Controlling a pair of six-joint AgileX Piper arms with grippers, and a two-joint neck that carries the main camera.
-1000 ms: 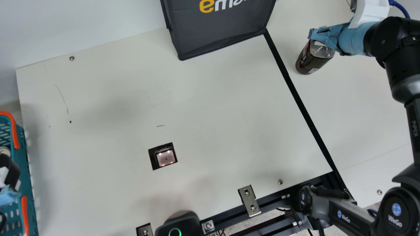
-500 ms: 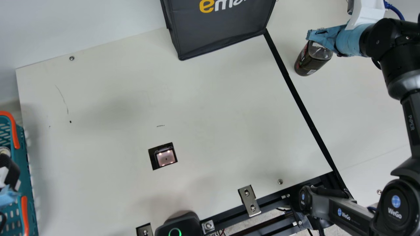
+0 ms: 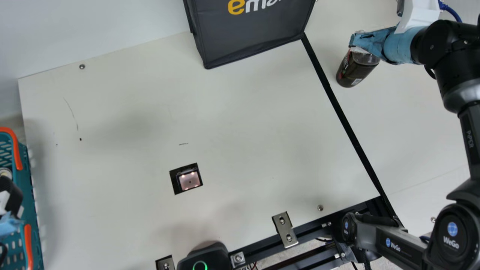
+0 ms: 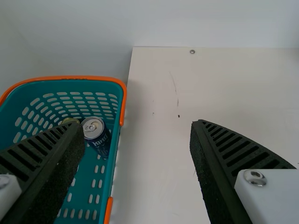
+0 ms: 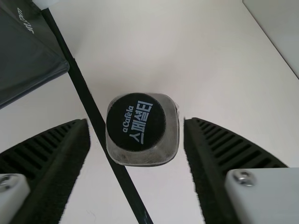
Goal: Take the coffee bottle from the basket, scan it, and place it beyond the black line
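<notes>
At the main view's left, the left gripper (image 3: 9,225) hangs over the teal basket (image 3: 27,187), its fingers spread and holding nothing, near a can (image 3: 5,173) inside. Rightward on the desk (image 3: 123,108) come the lit scanner (image 3: 189,180), then the dark bag (image 3: 251,35) by one end of the black line (image 3: 347,125). Past that line, the coffee bottle (image 3: 356,71) stands upright between the parted fingers of the right gripper (image 3: 354,39), released.
</notes>
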